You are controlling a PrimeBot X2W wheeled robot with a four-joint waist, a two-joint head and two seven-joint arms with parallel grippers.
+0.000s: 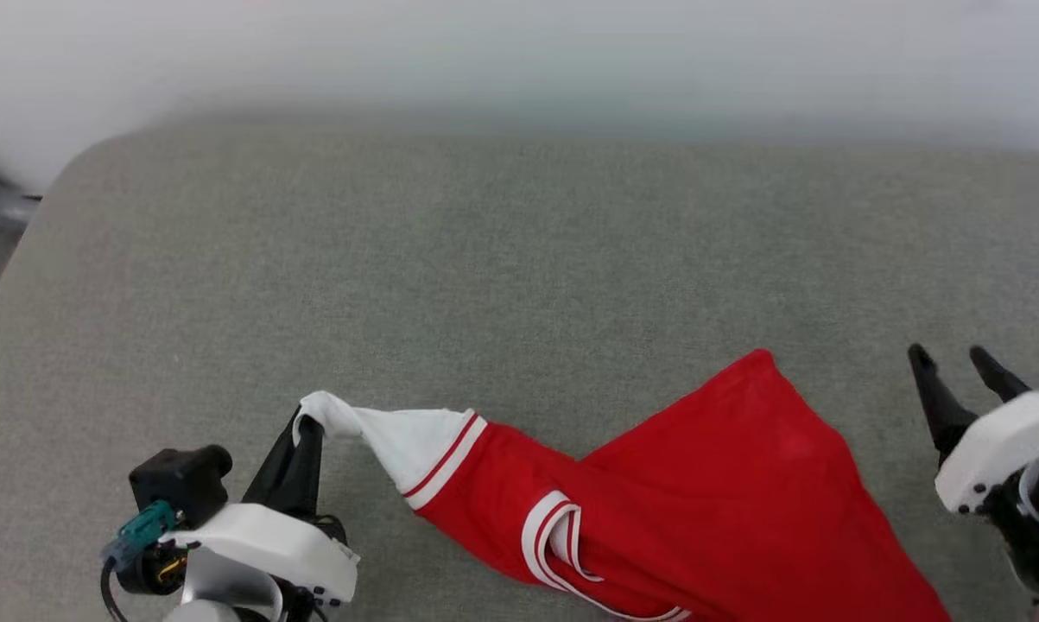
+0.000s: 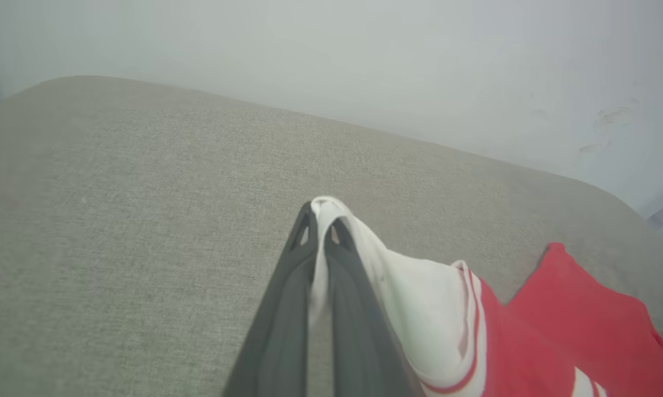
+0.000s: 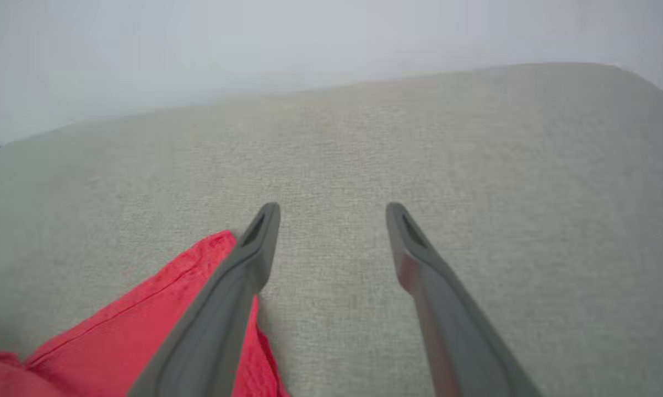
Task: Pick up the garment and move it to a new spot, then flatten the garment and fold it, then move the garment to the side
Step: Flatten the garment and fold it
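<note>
One red jersey shirt (image 1: 726, 492) lies on one grey fabric-covered worktop (image 1: 519, 259), and one white short sleeve (image 1: 411, 445) of it can be counted. There are two claws: the left claw (image 1: 306, 425) at the near left and the right claw (image 1: 947, 354) at the near right. Each has two long dark fingers (image 3: 425, 281), four in all.

On the grey counter (image 1: 484, 259) the left gripper (image 1: 307, 428) pinches the tip of the white sleeve (image 1: 415, 445) of the red garment (image 1: 726, 484) (its body lies rumpled toward the lower right), while the right gripper (image 1: 947, 354) hangs near it, fingers parted.
</note>
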